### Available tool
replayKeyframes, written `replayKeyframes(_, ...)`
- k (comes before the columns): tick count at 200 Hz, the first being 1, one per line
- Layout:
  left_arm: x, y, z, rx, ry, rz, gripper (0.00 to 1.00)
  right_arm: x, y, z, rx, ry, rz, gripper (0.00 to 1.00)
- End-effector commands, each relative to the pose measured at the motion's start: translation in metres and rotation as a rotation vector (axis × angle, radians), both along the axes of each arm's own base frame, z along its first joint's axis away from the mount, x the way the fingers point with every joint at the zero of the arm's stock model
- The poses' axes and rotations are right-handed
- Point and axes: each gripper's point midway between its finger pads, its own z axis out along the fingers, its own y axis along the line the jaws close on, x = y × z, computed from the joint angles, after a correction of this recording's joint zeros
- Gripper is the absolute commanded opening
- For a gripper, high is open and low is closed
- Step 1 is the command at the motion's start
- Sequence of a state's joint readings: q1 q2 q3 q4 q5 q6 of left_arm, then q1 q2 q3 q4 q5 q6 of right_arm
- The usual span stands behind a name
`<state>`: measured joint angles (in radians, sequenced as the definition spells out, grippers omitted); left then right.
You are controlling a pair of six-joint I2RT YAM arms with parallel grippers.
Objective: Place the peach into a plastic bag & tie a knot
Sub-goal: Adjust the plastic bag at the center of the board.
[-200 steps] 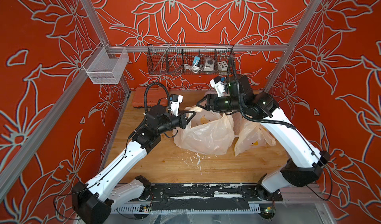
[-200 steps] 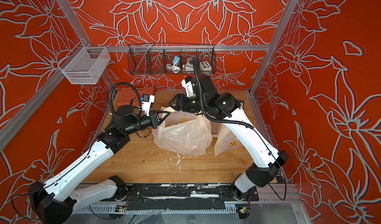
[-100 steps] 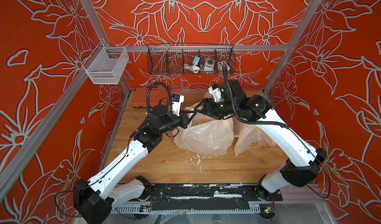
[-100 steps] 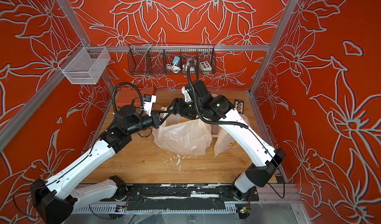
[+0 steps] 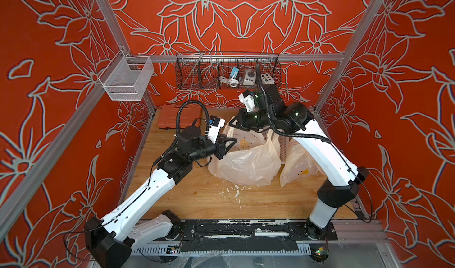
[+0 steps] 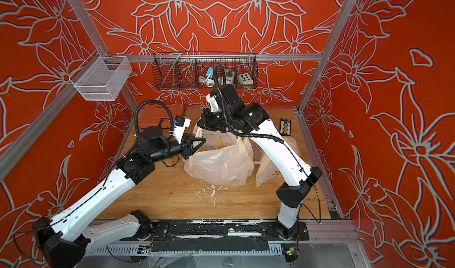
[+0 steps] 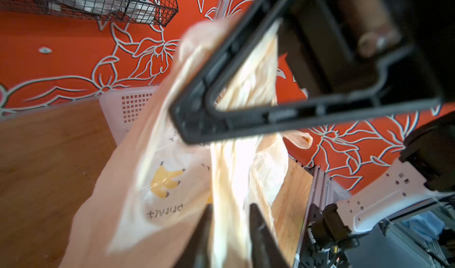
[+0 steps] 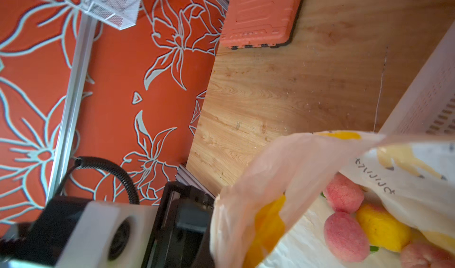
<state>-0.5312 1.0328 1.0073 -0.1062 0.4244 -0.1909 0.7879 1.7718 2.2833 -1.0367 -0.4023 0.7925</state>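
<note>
The translucent peach-tinted plastic bag (image 5: 246, 160) sits mid-table in both top views, its top drawn up between the two arms. My left gripper (image 7: 230, 227) is open, with a twisted strand of the bag running between its fingers (image 7: 204, 232). My right gripper (image 5: 232, 125) is shut on the bag's upper edge just above the left one; in the left wrist view its black fingertips (image 7: 189, 128) pinch the plastic. In the right wrist view, pink peaches (image 8: 343, 195) lie with yellow fruit (image 8: 381, 227) under the bag's raised edge.
A second bag (image 5: 298, 165) lies under the right arm, and a white perforated basket (image 5: 283, 146) stands behind the bags. An orange tool case (image 5: 182, 116) lies at the back left. A wire basket (image 5: 227, 72) and a white mesh basket (image 5: 126, 79) hang above.
My right gripper came over to the bag's top by the left gripper and went from open to shut on the plastic. My left gripper's jaws have parted.
</note>
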Motion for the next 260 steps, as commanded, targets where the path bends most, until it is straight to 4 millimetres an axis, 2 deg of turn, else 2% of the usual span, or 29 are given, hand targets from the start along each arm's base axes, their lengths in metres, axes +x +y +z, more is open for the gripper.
replayKeyframes(1,-0.008,0.021,0.014,0.144,-0.176,0.048,0.53,-0.031,-0.007,0.005,-0.028,-0.020,0.170,0.00)
replayKeyframes(44,-0.012,0.034,0.025,0.275,-0.360,0.057,0.81,-0.060,-0.007,0.029,0.053,-0.054,0.313,0.00)
replayKeyframes(70,-0.027,0.021,0.030,0.260,-0.475,-0.068,0.91,-0.077,-0.004,0.035,0.106,-0.020,0.404,0.00)
replayKeyframes(79,-0.028,0.015,0.029,0.256,-0.503,-0.102,0.99,-0.084,-0.003,0.037,0.130,0.000,0.444,0.00)
replayKeyframes(112,-0.018,0.011,0.040,0.227,-0.602,-0.102,0.99,-0.098,-0.002,0.046,0.221,0.062,0.517,0.00)
replayKeyframes(141,-0.021,-0.001,0.056,0.158,-0.648,-0.168,0.99,-0.106,0.005,0.055,0.308,0.136,0.573,0.00)
replayKeyframes(144,-0.016,-0.006,0.049,0.155,-0.625,-0.185,0.99,-0.106,0.005,0.056,0.313,0.144,0.575,0.00)
replayKeyframes(149,-0.018,-0.009,0.050,0.135,-0.623,-0.206,0.99,-0.106,0.007,0.056,0.322,0.157,0.580,0.00)
replayKeyframes(167,-0.023,-0.018,0.050,0.066,-0.609,-0.267,0.93,-0.105,0.012,0.058,0.349,0.190,0.593,0.00)
replayKeyframes(198,-0.027,-0.022,0.052,-0.016,-0.607,-0.295,0.80,-0.103,0.017,0.059,0.372,0.231,0.602,0.00)
replayKeyframes(217,-0.030,-0.026,0.053,-0.081,-0.569,-0.327,0.63,-0.103,0.018,0.062,0.387,0.238,0.612,0.00)
replayKeyframes(243,-0.026,-0.031,0.042,-0.124,-0.505,-0.341,0.42,-0.103,0.021,0.069,0.413,0.243,0.626,0.00)
replayKeyframes(260,-0.024,-0.031,0.041,-0.147,-0.486,-0.332,0.24,-0.102,0.021,0.069,0.417,0.250,0.626,0.00)
